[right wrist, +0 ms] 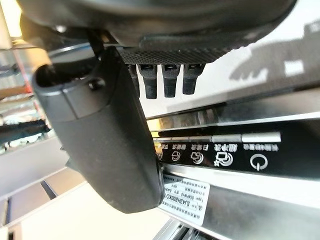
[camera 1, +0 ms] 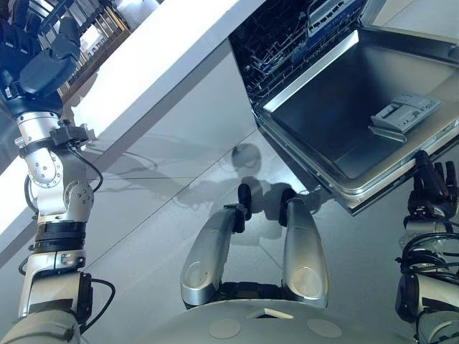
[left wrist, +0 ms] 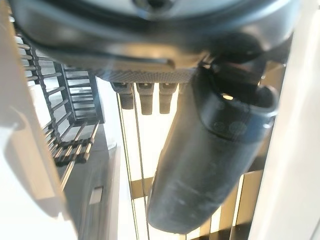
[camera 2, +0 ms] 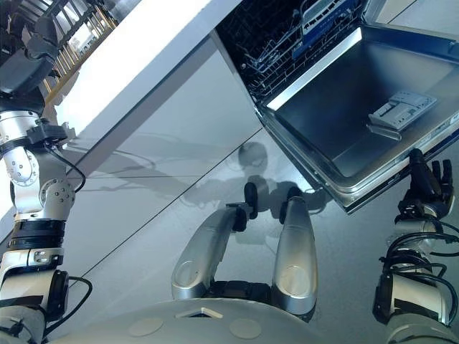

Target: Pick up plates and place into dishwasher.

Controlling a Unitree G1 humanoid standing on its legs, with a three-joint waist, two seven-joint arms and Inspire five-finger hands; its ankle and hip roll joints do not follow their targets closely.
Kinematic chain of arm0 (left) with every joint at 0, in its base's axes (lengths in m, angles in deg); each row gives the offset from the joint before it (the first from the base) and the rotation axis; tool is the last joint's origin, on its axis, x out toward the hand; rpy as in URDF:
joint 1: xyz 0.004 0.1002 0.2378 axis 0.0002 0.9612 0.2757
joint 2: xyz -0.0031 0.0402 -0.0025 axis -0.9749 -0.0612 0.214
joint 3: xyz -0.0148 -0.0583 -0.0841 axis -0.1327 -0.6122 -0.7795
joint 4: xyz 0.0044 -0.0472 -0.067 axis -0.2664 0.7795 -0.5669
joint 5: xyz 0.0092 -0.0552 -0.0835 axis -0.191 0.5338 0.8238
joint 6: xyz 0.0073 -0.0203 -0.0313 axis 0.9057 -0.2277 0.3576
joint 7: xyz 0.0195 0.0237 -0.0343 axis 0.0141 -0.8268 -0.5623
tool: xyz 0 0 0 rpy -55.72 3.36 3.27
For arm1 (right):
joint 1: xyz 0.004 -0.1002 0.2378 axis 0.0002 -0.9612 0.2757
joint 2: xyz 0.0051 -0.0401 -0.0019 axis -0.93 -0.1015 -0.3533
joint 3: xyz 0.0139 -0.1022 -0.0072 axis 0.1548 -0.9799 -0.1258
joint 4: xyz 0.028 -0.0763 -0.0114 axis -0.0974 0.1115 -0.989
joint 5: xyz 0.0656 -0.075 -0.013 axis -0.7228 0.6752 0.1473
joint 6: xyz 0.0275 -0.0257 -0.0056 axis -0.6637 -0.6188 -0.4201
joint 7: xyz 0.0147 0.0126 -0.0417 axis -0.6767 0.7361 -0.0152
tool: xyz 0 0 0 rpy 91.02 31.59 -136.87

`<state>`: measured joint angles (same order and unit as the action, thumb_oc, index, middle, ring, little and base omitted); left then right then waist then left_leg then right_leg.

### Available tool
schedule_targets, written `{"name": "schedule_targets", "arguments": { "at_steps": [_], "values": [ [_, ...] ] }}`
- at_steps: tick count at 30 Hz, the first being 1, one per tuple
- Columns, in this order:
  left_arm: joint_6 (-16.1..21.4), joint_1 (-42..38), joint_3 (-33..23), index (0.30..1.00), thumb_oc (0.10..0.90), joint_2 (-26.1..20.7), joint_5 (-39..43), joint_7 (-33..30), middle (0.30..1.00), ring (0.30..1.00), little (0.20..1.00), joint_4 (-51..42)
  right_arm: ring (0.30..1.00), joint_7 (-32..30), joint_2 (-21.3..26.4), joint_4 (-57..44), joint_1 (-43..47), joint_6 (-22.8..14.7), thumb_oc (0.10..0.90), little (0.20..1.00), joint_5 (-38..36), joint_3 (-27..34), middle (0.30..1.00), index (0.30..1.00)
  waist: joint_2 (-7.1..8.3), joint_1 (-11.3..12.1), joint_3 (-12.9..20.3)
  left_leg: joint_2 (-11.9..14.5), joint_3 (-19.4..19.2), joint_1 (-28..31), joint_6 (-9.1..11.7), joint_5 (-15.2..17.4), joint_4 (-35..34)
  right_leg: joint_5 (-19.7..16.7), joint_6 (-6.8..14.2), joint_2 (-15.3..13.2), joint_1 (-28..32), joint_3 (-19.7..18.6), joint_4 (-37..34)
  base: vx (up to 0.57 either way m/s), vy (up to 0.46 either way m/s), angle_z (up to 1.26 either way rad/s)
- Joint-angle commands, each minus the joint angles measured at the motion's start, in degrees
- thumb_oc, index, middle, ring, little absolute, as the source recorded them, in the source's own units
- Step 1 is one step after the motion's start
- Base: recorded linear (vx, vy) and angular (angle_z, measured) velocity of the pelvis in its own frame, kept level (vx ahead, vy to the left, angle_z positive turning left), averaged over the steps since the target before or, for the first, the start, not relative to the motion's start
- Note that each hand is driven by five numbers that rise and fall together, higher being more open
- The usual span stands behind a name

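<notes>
No plate is visible. The dishwasher's steel door (camera 1: pixel 337 129) hangs open at the upper right, with its wire rack (camera 1: pixel 283 39) behind it in the tub. My left hand (camera 1: pixel 44 66) is raised at the far left over the white counter (camera 1: pixel 168 61), beside a dark dish rack (left wrist: pixel 70 112); its fingers (left wrist: pixel 143 97) are relaxed and hold nothing. My right hand (camera 2: pixel 428 188) stands just below the door's front edge with straight fingers, empty. Its wrist view faces the door's control strip (right wrist: pixel 225 157).
A grey detergent dispenser (camera 1: pixel 405 113) sits on the inner face of the door. The counter's edge runs diagonally from lower left to the dishwasher. Wooden slats (camera 2: pixel 79 36) show past the counter at the top left. Grey floor (camera 1: pixel 165 215) lies below the counter.
</notes>
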<state>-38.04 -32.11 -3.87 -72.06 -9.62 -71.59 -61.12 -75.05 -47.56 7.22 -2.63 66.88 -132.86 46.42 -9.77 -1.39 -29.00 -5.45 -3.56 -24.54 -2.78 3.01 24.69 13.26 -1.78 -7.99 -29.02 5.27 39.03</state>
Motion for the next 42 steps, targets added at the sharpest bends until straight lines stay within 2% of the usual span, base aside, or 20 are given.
{"name": "schedule_targets", "arguments": {
  "at_steps": [1, 6, 9, 12, 20, 26, 34, 37, 42],
  "values": [
    [1.65, 1.70, 1.02, 0.900, 0.800, 3.24, 0.94, -0.58, 0.900, 0.900, 0.900, -1.82, 0.900, 8.58, 0.42, -1.83, 4.42, 5.47, 0.800, 0.900, -2.54, -6.14, 0.900, 0.900, -2.57, 1.74, 0.81, -0.48, 2.36, 0.43, 1.91, 4.61, 2.46, 3.23, -1.90, 2.81, -0.68, 2.00, 2.45, 0.00, 0.000, 0.00],
    [2.68, 2.23, -0.30, 0.900, 0.800, 2.34, 0.98, 1.12, 0.900, 0.900, 0.900, -1.11, 0.900, 26.85, -4.17, -17.20, 2.91, 10.70, 0.800, 0.900, -6.32, -14.28, 0.900, 0.900, -0.77, 2.25, 0.49, 0.09, 2.95, 0.57, 1.79, 3.52, 0.67, 2.30, -1.48, 2.85, -0.31, 2.64, 0.72, -0.01, -0.022, -0.09],
    [3.56, 1.08, -0.18, 0.900, 0.800, 1.31, 1.03, 1.53, 0.900, 0.900, 0.900, 0.50, 0.900, 31.97, -5.30, -24.66, 3.50, 12.79, 0.800, 0.900, -6.86, -18.71, 0.900, 0.900, 0.86, 2.70, 0.43, 0.52, 3.29, 0.71, 1.69, 3.29, 0.01, 1.48, -0.97, 2.89, 0.44, 3.37, -0.88, 0.00, -0.060, -0.09],
    [4.49, -0.31, 1.45, 0.900, 0.800, 1.51, -0.59, 0.66, 0.900, 0.900, 0.900, 1.55, 0.900, 30.21, -7.13, -33.63, 6.73, 14.16, 0.800, 0.900, -6.19, -23.53, 0.900, 0.900, 2.52, 3.31, 0.64, 0.91, 3.74, 1.17, 1.70, 3.20, -0.58, 0.58, -0.51, 2.94, 1.60, 3.93, -2.77, 0.03, -0.027, -0.06],
    [4.08, 0.81, 3.14, 0.900, 0.800, 2.61, -1.41, 0.19, 0.900, 0.900, 0.900, 0.48, 0.900, 27.95, -10.62, -45.01, 12.25, 15.25, 0.800, 0.900, -0.62, -28.95, 0.900, 0.900, 3.05, 5.11, 2.11, 0.57, 4.94, 4.34, 1.12, 2.97, -2.67, 0.09, -0.35, 2.51, 5.36, 4.61, -5.67, 0.08, 0.073, -0.20],
    [4.36, 1.13, 3.25, 0.900, 0.800, 3.07, -1.78, 0.88, 0.900, 0.900, 0.900, 2.36, 0.900, 24.55, -14.44, -51.79, 14.08, 13.47, 0.800, 0.900, 3.86, -33.60, 0.900, 0.900, 4.43, 6.80, 4.97, -0.09, 5.67, 8.18, 0.56, 3.56, -4.29, -0.25, -0.18, 1.92, 10.36, 5.84, -9.21, 0.11, 0.104, -0.34],
    [4.22, 4.12, 2.29, 0.900, 0.800, 3.92, -2.36, 2.59, 0.900, 0.900, 0.900, 2.93, 0.900, 17.78, -15.74, -50.68, 11.14, 10.34, 0.800, 0.900, 5.71, -33.97, 0.900, 0.900, 5.82, 8.22, 9.15, -0.80, 6.33, 13.00, -0.31, 4.55, -6.21, -1.24, 0.43, 1.20, 16.38, 6.92, -13.81, 0.12, 0.088, 0.09],
    [4.24, 5.76, 1.59, 0.900, 0.800, 4.30, -2.28, 3.50, 0.900, 0.900, 0.900, 2.68, 0.900, 14.89, -15.78, -47.50, 8.93, 8.32, 0.800, 0.900, 5.94, -32.31, 0.900, 0.900, 6.37, 8.43, 10.92, -0.99, 6.26, 14.91, -0.70, 5.05, -7.34, -1.85, 0.99, 1.11, 18.60, 6.94, -16.21, 0.10, 0.084, 0.78],
    [4.51, 9.05, 0.49, 0.900, 0.800, 5.73, -2.30, 4.99, 0.900, 0.900, 0.900, 1.64, 0.900, 13.99, -15.47, -42.67, 4.02, 7.44, 0.800, 0.900, 7.08, -29.12, 0.900, 0.900, 6.80, 8.52, 13.45, -1.25, 6.08, 18.04, -1.14, 5.49, -9.98, -2.97, 2.12, 1.20, 22.20, 6.72, -20.81, 0.08, 0.081, 0.82]
  ]
}}
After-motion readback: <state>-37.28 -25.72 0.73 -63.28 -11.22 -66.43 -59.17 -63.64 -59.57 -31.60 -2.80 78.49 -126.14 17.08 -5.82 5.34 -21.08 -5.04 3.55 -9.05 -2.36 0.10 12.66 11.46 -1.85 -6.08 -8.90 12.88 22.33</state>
